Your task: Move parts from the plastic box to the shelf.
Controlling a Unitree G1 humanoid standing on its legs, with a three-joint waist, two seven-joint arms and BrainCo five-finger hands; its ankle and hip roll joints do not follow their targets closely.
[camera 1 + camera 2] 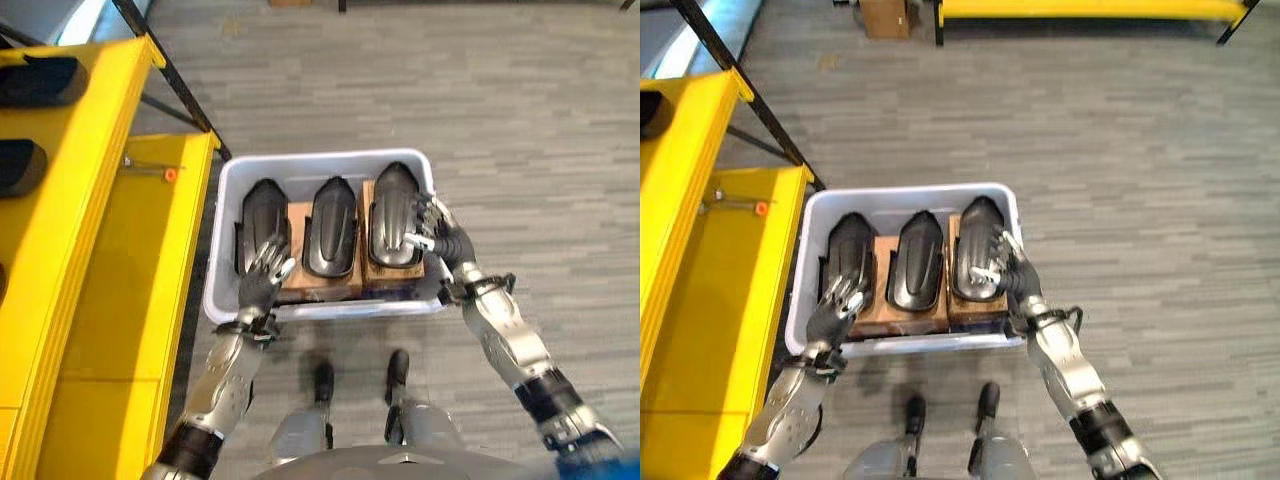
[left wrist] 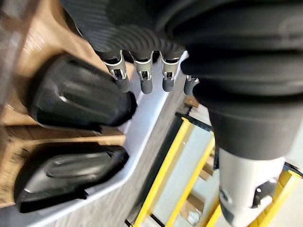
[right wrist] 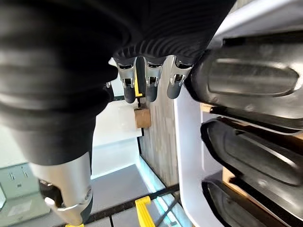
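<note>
A pale plastic box (image 1: pixel 320 161) stands on the floor in front of me. It holds three black moulded parts side by side on brown blocks (image 1: pixel 300 216): a left part (image 1: pixel 262 212), a middle part (image 1: pixel 332 226) and a right part (image 1: pixel 390 205). My left hand (image 1: pixel 262 277) hovers open over the near end of the left part (image 2: pixel 80 94), its fingers (image 2: pixel 144 78) straight. My right hand (image 1: pixel 432 232) hovers open beside the right part (image 3: pixel 251 75), fingers spread at the part's outer side and thumb held clear above its near end. The yellow shelf (image 1: pixel 100 200) stands to the left of the box.
A black slanted bar (image 1: pixel 170 72) runs down to the box's far left corner. On the shelf's lower level lies a small orange piece (image 1: pixel 170 174). A yellow frame (image 1: pixel 1090 8) and a brown carton (image 1: pixel 880 15) sit far ahead. Grey carpet lies right of the box.
</note>
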